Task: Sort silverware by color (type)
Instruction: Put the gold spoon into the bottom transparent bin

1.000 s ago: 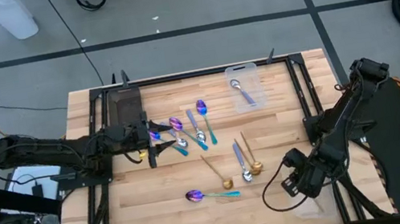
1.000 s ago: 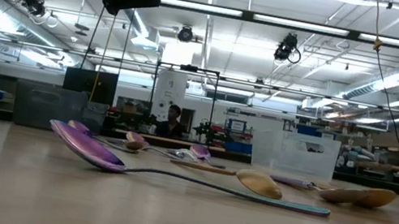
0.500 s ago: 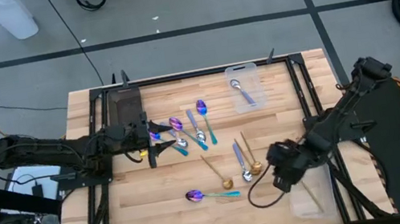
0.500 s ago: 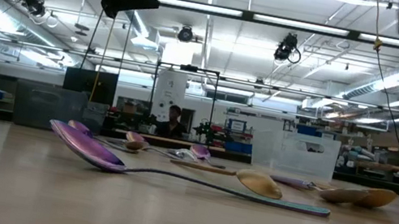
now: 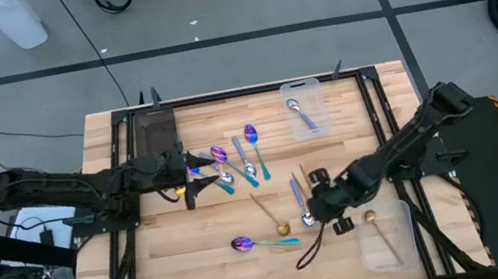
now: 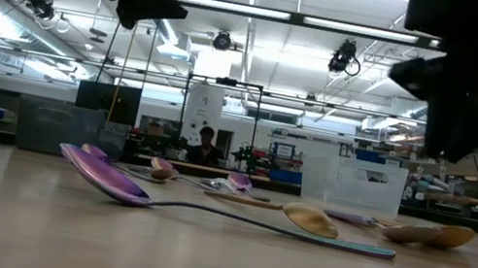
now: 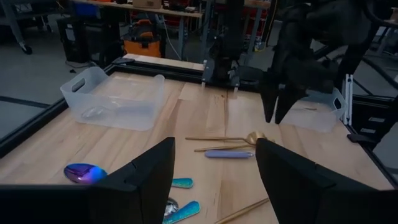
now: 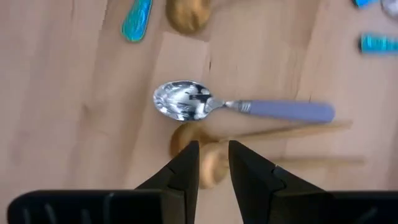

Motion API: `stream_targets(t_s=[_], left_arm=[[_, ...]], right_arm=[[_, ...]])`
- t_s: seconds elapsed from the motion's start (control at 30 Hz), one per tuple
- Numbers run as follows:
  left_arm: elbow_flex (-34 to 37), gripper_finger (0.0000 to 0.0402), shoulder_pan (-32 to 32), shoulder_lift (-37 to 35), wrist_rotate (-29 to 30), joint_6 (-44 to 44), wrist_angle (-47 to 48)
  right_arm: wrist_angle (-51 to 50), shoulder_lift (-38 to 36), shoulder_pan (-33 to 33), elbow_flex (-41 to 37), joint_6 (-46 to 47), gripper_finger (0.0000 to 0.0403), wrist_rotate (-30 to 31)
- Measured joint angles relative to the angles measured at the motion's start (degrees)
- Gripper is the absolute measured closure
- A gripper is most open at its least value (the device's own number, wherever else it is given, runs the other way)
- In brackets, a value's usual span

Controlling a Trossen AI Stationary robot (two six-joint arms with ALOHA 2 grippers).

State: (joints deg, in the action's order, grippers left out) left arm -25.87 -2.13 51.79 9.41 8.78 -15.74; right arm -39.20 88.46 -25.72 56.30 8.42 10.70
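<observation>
Several spoons lie flat on the wooden table. A purple-bowled, teal-handled spoon [image 5: 264, 243] is nearest; a gold spoon [image 5: 270, 214], a lavender-handled spoon [image 5: 297, 195] and another gold spoon [image 5: 311, 197] lie mid-table. A mixed cluster [image 5: 233, 162] lies farther left. My right gripper [image 5: 314, 212] hangs above the table with its fingers pointing down, narrowly open [image 8: 213, 163], over a gold spoon's bowl [image 8: 210, 158] beside the lavender-handled spoon [image 8: 249, 107]. My left gripper [image 5: 196, 174] is open [image 7: 214, 171] and waits level at the cluster's left side.
A clear bin [image 5: 306, 108] at the far edge holds a lavender-handled spoon. A second clear bin [image 5: 392, 237] at the near right holds a gold spoon [image 5: 377, 230]. A dark tray [image 5: 154, 130] sits far left. Black rails frame the table. Bare wood lies along the near left.
My right gripper has swung from above the near-right bin toward the table's left, and now hangs over the gold and lavender-handled spoons mid-table. The gold spoon in that bin has come into view behind it. My left arm has kept still.
</observation>
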Motion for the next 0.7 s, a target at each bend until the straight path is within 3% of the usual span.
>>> stream_targets(t_s=[0.43,0.7], left_arm=[[0.0,0.017,0.0,0.0,0.0,1.2,1.64],[0.0,0.017,0.04,0.0,0.0,1.18,1.92]], right_arm=[[-14.34,15.68,2.88,12.94,-40.02,0.0306,3.23],[-19.82,19.4,3.02,14.66,-54.33,0.0306,3.26]])
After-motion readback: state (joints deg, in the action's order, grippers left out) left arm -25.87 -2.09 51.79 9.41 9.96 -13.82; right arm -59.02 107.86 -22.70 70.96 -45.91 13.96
